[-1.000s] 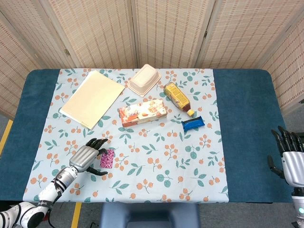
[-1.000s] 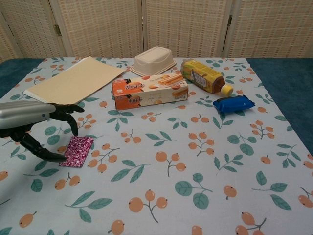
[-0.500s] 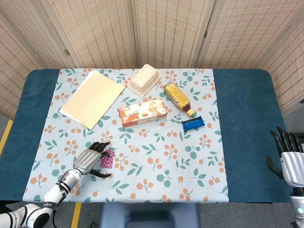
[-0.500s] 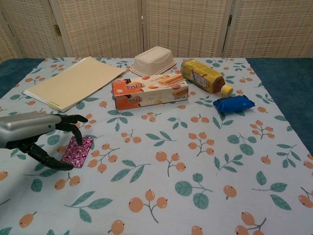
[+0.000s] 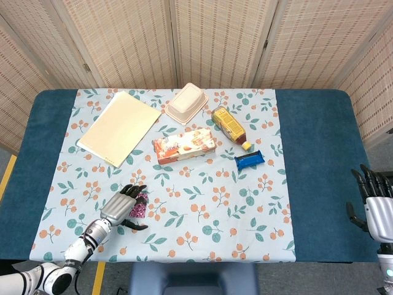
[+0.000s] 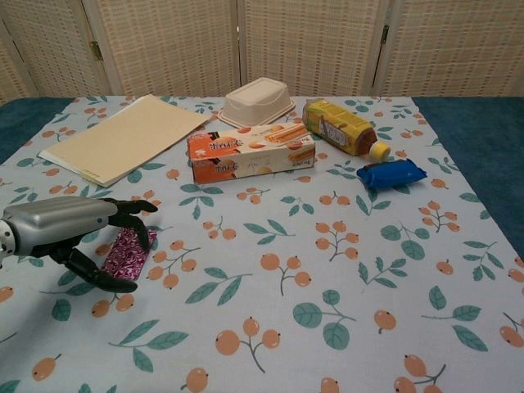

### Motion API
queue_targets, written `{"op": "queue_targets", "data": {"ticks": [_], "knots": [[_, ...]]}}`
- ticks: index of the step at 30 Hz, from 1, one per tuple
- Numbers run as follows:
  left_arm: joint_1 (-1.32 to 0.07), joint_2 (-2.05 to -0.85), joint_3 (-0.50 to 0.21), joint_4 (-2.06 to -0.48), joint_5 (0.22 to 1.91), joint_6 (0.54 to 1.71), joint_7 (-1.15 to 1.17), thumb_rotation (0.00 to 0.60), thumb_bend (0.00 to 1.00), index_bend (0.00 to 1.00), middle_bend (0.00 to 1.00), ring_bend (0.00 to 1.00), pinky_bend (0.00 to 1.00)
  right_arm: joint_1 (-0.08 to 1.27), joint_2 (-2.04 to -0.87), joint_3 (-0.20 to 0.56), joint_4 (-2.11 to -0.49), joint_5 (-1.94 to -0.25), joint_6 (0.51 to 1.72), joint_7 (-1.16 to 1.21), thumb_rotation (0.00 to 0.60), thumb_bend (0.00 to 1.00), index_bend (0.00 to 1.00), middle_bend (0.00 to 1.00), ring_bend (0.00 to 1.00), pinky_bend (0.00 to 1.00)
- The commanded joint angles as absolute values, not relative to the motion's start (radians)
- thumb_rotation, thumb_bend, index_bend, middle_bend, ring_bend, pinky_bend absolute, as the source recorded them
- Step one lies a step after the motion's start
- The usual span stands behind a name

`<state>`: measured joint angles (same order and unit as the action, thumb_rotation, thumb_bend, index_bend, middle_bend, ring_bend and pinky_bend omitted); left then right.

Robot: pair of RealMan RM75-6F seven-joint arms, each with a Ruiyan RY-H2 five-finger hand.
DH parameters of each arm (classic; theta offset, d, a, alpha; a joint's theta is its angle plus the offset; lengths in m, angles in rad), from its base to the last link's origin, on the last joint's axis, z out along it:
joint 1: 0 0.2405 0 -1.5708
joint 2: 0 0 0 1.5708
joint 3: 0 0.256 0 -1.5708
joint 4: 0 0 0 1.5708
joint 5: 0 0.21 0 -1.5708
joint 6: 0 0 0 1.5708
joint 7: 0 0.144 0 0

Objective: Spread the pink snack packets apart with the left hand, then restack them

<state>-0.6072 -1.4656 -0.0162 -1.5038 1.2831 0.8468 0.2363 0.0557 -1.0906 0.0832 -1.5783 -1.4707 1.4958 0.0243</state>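
- Lying flat near the left front of the table (image 5: pixel 319 184), the pink snack packets (image 6: pixel 127 254) are partly covered by the left hand (image 6: pixel 70 225).
- Arching over them, its fingers (image 6: pixel 131 209) are curling down, thumb on the near side; actual contact is unclear.
- Hanging off the table's right edge, the right hand (image 5: pixel 374 206) is holding nothing, fingers spread.

Compared with a second ago, the left hand (image 6: pixel 70 233) sits lower and nearer the table's front edge, and further over the pink snack packets (image 6: pixel 128 253). Its fingers (image 6: pixel 131 211) now arch across the packets' far end, where before they stood at the far left corner. In the head view the hand (image 5: pixel 122 204) hides more of the packets (image 5: pixel 139 205).
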Motion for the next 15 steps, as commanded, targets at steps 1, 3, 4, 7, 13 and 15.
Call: {"op": "queue_targets", "data": {"ticks": [1,3,4,7,13,15], "knots": [[-0.61,-1.474,-0.014,-1.496,1.27,0.845,0.253,0.319,0.16,0.33,0.0,0.0,0.0,0.056,-1.091,0.083,-1.577,-1.471,1.494,0.025,0.6,0.5,0.06,0.0,0.0,0.0],[-0.609,-1.477,-0.013,-1.492,1.26,0.849,0.265,0.318,0.16,0.33,0.0,0.0,0.0,0.056,-1.092,0.083,-1.576,-1.47,1.494,0.026,0.6,0.5,0.06,0.0,0.0,0.0],[-0.607,-1.478,-0.013,-1.491,1.253,0.853,0.27,0.318,0.16,0.33,0.0,0.0,0.0,0.056,-1.092,0.084,-1.574,-1.469,1.494,0.027,0.6,0.5,0.06,0.0,0.0,0.0],[-0.604,-1.473,-0.012,-1.494,1.24,0.855,0.271,0.319,0.16,0.33,0.0,0.0,0.0,0.056,-1.092,0.084,-1.573,-1.467,1.491,0.029,0.6,0.5,0.06,0.0,0.0,0.0],[-0.594,-1.455,-0.004,-1.5,1.233,0.865,0.267,0.318,0.16,0.34,0.0,0.0,0.0,0.058,-1.093,0.085,-1.572,-1.469,1.491,0.03,0.6,0.5,0.07,0.0,0.0,0.0],[-0.589,-1.445,0.0,-1.502,1.232,0.869,0.265,0.32,0.16,0.34,0.0,0.0,0.0,0.058,-1.093,0.086,-1.572,-1.469,1.492,0.03,0.6,0.5,0.07,0.0,0.0,0.0]]}}
